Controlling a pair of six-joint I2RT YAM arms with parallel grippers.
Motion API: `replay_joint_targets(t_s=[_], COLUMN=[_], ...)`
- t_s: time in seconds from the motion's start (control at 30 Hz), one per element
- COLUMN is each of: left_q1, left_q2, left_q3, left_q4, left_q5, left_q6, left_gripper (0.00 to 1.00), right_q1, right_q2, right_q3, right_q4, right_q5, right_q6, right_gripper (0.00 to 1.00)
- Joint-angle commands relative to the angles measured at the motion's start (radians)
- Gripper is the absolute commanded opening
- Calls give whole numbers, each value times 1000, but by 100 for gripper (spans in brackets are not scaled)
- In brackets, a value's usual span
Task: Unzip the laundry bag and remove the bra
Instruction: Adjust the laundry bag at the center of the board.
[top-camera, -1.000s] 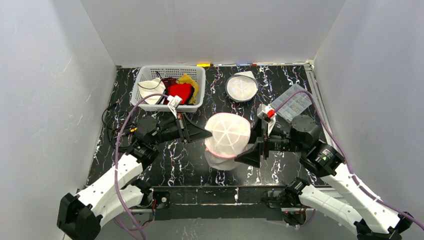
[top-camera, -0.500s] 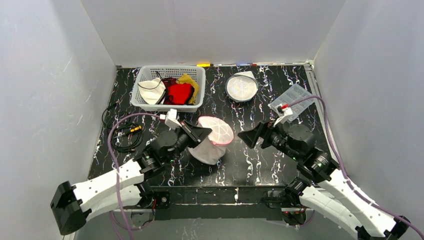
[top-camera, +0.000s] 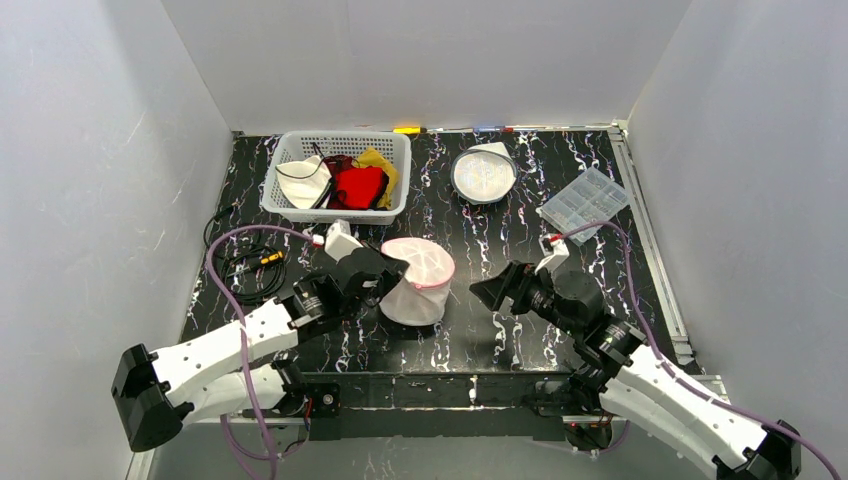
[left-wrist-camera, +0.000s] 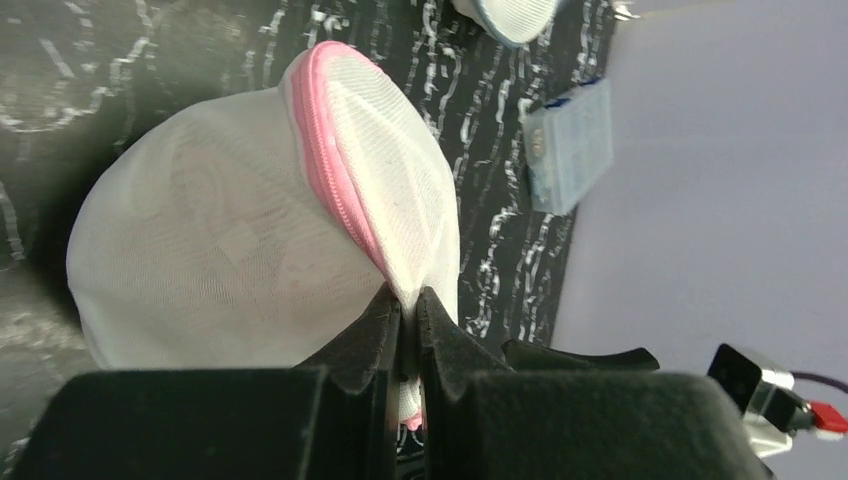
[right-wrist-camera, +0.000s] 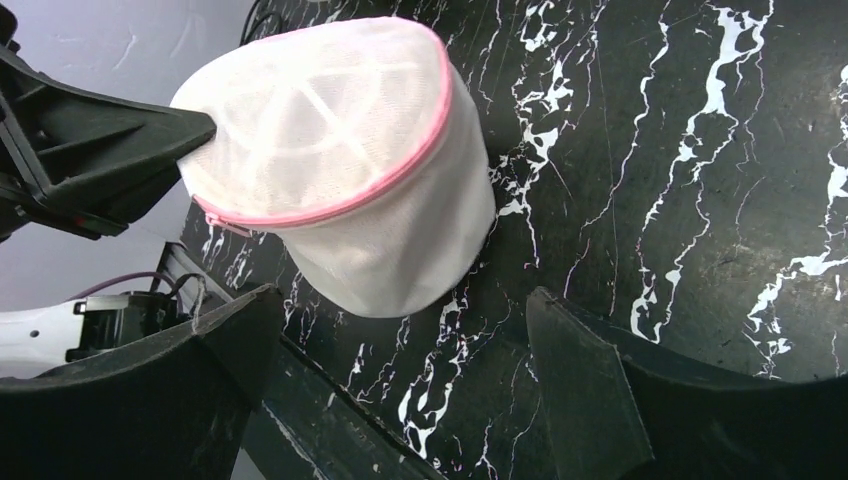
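Left hand (top-camera: 388, 270) is clenched on the laundry bag (top-camera: 415, 290) at its pink zipper (left-wrist-camera: 340, 190). The bag stands mid-desk and looks zipped. Right hand (top-camera: 488, 290) gapes empty, near the bag. Next, it must find the pull. Count: one basket (top-camera: 340, 135), a second mesh bag (top-camera: 483, 172), one clear box (top-camera: 585, 200).

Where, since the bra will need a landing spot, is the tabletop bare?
Bare table: between the basket and the round mesh pouch, and along the right edge nearer than the clear box. Crowded: cables at left, and the middle, where the left pincer grips the laundry bag facing the open right pincer.
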Motion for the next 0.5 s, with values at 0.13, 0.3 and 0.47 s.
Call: replay_joint_targets(t_s=[0.13, 0.3, 0.47], left_q1=[-4, -2, 13], left_q2=[8, 34, 199], left_q3=[247, 379, 572], left_q4=[-428, -429, -588], left_q5=[-159, -122, -23], left_q6=[-16, 134, 229], left_gripper=[0, 0, 0], right_q1=[2, 2, 2], right_q2=[20, 86, 151], right_q3=[40, 73, 136], right_q4=[165, 249, 239], right_q5=[-35, -48, -117], right_q6=[-58, -42, -114], right_gripper=[99, 99, 99])
